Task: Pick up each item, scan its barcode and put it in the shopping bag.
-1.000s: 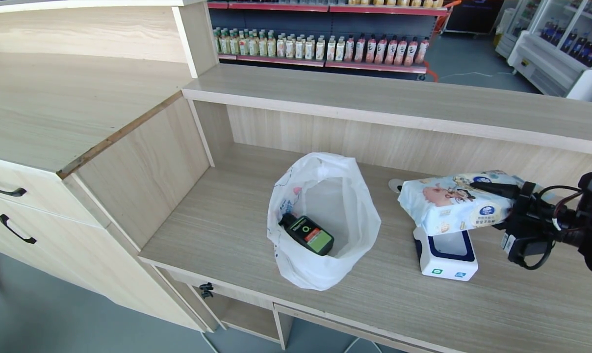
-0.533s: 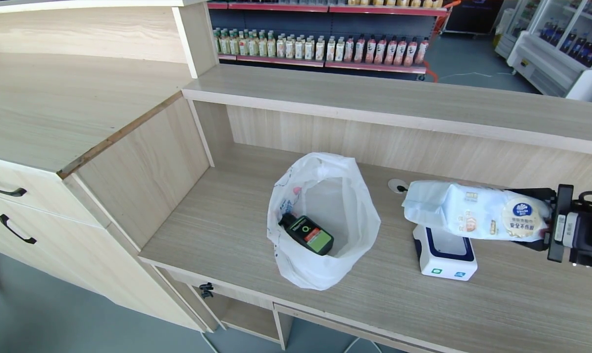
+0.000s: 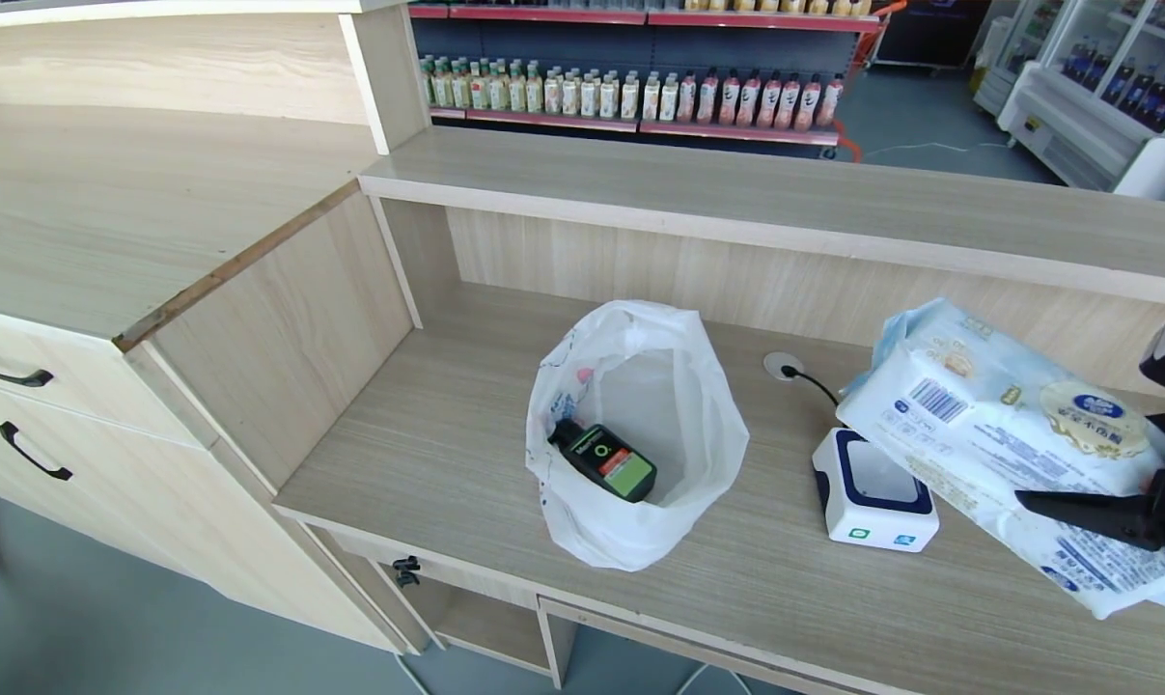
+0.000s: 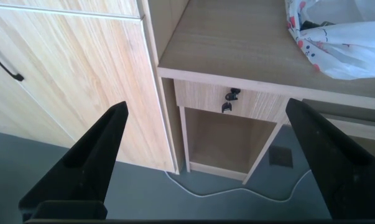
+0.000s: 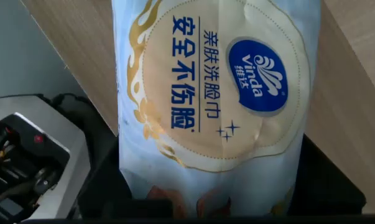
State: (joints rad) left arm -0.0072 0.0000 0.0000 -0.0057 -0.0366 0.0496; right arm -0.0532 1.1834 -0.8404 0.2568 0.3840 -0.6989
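Support surface: a light wood-grain counter [image 3: 428,454], recessed, closed by a back panel [image 3: 592,261] behind and a side panel [image 3: 292,328] on the left. A white shopping bag [image 3: 707,434] stands on it near the front edge, mouth open upward, base touching the surface. To the right of the bag, apart from it, a white scanner [image 3: 872,492] with a dark-framed window sits flat on the counter. Behind and to the right of the bag, a round cable port [image 3: 783,367] is set into the surface. A black cable [image 3: 818,386] runs from that port toward the scanner.
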